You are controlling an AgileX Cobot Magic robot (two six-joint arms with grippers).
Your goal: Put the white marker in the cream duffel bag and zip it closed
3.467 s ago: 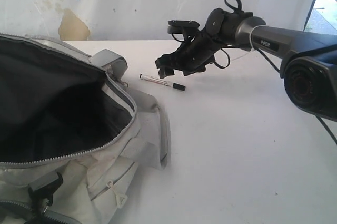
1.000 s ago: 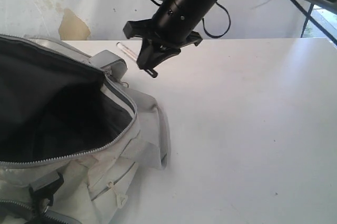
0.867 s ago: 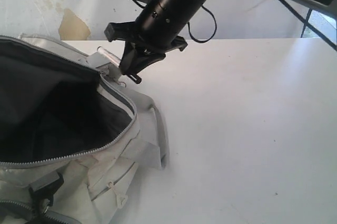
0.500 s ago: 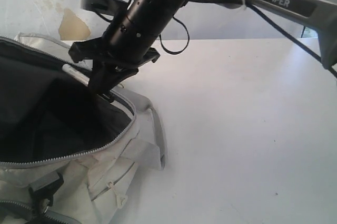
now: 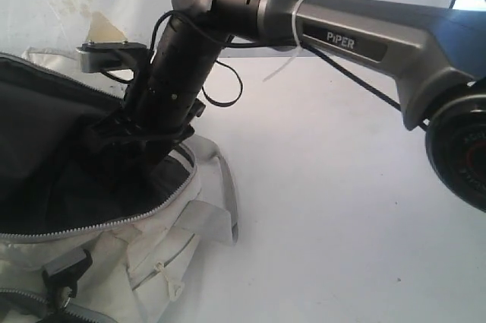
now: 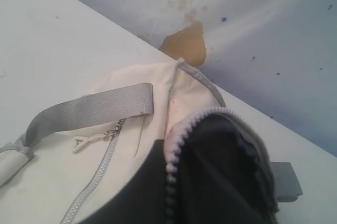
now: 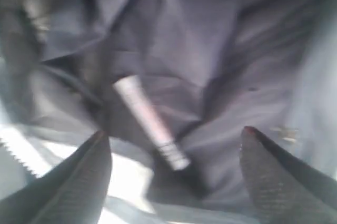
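The cream duffel bag [image 5: 175, 224] lies at the left of the table, its main zip open and the dark lining showing. My right gripper [image 5: 125, 144] reaches down into the bag's mouth. In the right wrist view its fingers [image 7: 84, 171] stand wide apart, so the right gripper [image 7: 174, 132] is open. The white marker [image 7: 150, 124] lies loose on the dark lining [image 7: 210, 50] beyond them, touching neither finger. In the exterior view the marker is hidden by the gripper. The left wrist view shows the bag's end [image 6: 131, 129] and zip rim [image 6: 171, 155] close up; my left gripper is shut.
The white table [image 5: 342, 186] stretches to the right of the bag. A grey webbing strap [image 6: 89, 110] crosses the bag's end above a side zip pull [image 6: 87, 142]. A black buckle [image 5: 64, 270] and pocket zip pull [image 5: 173, 285] sit on the bag's near side. A stained wall [image 5: 106, 30] is behind.
My right gripper has swung left from above the table, dropped into the bag's mouth with the marker, then opened and let the marker go onto the lining.
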